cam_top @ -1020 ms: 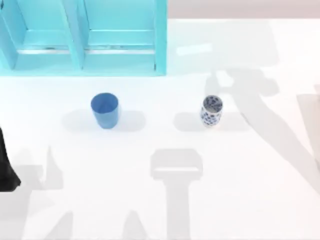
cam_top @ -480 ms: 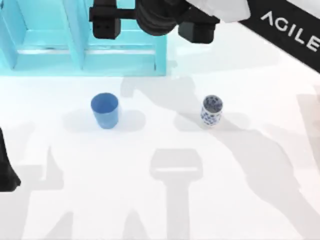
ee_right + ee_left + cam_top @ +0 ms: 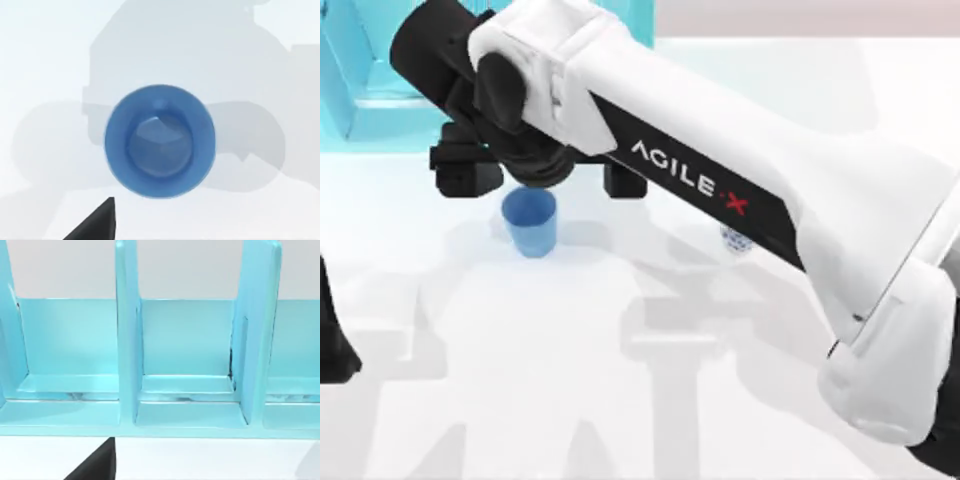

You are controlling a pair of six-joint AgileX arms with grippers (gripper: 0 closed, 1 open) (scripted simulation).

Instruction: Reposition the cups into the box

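R arm poised over the blue cup, nothing boxed yet

L arm parked at table's left edge. Box far left. Blue cup upright on table just in front, R gripper directly above, prob lining up a top grab; can't tell how wide its jaws sit. Patterned cup mostly hidden under R arm

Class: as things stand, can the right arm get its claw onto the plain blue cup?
Probably yes. The right claw hangs just above the blue cup, which stands upright on bare table with nothing beside it.
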